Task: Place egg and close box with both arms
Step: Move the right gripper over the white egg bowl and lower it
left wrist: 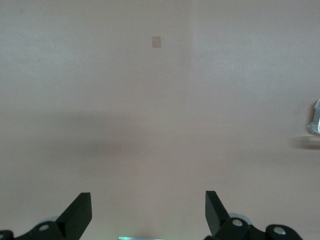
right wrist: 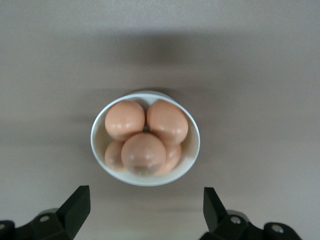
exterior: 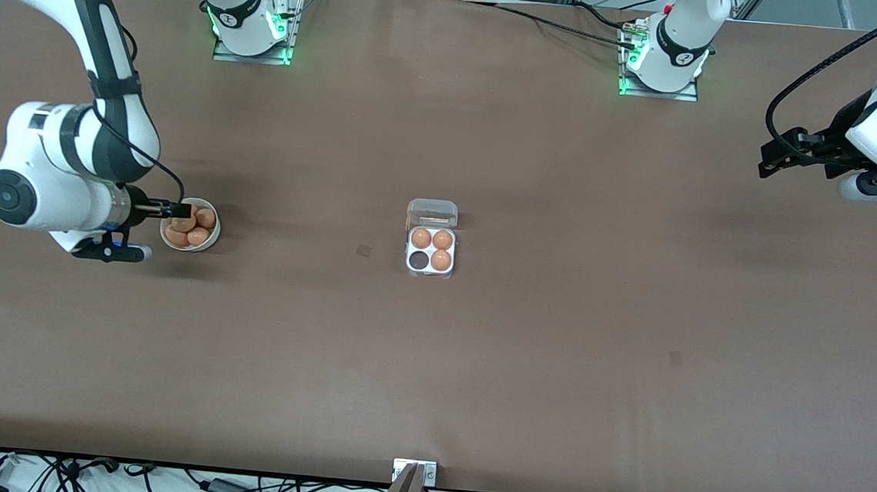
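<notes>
Brown matte tabletop (exterior: 555, 347) fills the scene, with both arm bases standing along its edge farthest from the front camera. Over the round white bowl (exterior: 210, 244), the black two-finger right gripper (right wrist: 145, 212) hangs with its fingers (right wrist: 75, 205) spread wide apart and nothing between them; the right wrist view looks straight down into the bowl (right wrist: 192, 150), where smooth tan-orange eggs are heaped, one egg (right wrist: 143, 152) lying on top of the others and touching the two beside it. Its shell is plain, evenly coloured and slightly glossy, no different in look from its neighbours. In the front view the bowl sits toward the right arm's end of the table, and the white right arm (exterior: 66, 166) bends down to it from above. Near the middle of the table, well apart from the bowl, lies the small square clear-plastic egg carton (exterior: 429, 270), its hinged transparent lid (exterior: 432, 215) thrown open flat on the side farther from the front camera. Three of its four round cells hold tan-orange eggs (exterior: 443, 239); the fourth cell (exterior: 418, 260), on the side nearer the front camera and toward the right arm's end, shows dark. At the left arm's end of the table the black two-finger left gripper (left wrist: 148, 210) waits in the air over bare tabletop, its fingers (left wrist: 79, 212) likewise wide apart and holding nothing.
</notes>
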You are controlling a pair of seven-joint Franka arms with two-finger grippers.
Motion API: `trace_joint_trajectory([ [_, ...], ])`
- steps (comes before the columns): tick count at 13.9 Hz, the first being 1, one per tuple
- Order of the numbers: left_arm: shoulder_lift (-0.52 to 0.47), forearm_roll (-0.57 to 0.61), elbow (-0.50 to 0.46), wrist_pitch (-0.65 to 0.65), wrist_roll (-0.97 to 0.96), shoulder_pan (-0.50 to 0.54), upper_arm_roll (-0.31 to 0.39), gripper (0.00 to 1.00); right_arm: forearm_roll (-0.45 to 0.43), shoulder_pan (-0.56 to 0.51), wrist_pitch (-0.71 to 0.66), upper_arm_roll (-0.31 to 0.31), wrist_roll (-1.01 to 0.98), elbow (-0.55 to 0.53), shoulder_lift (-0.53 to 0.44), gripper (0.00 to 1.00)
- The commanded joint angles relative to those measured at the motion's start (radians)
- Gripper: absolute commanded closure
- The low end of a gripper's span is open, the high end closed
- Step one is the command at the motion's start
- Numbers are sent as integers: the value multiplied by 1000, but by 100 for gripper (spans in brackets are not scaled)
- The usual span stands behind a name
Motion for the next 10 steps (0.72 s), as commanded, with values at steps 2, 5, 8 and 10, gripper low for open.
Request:
trace_joint_trajectory([
  [2,13,14,27,-8,8,3,-6,0,2,-7,41,5,12,5,34,0],
  [5,13,14,27,-8,8,3,-6,0,4,-5,43,5,24,8,41,3],
  [8,13,12,27,-8,8,1,-6,0,4,-5,64,5,26,10,61,11],
  [10,13,12,27,-8,8,3,-6,0,4,-7,66,5,26,11,63,27],
])
